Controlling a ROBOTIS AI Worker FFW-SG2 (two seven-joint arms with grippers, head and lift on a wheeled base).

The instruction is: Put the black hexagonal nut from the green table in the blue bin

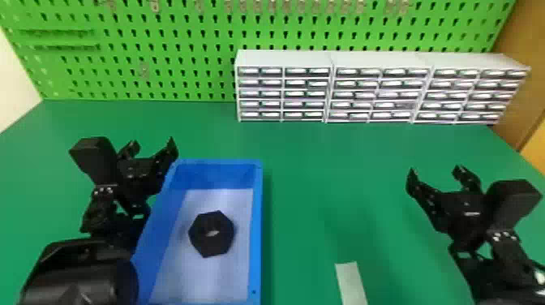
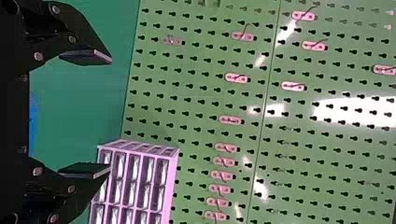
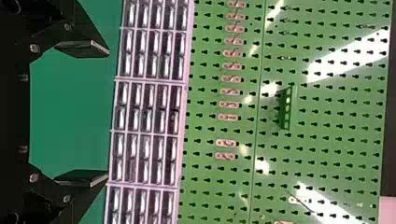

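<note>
The black hexagonal nut lies flat on the pale floor of the blue bin. My left gripper is over the bin's left side near its far corner, apart from the nut, and stands open. In the left wrist view the left gripper has its two fingers wide apart with nothing between them. Off to the right over the green table, my right gripper is open and holds nothing. The right wrist view has the right gripper with its fingers spread.
Grey drawer cabinets stand along the back right of the table, before a green pegboard. A pale strip lies on the table near the front, between the bin and the right arm.
</note>
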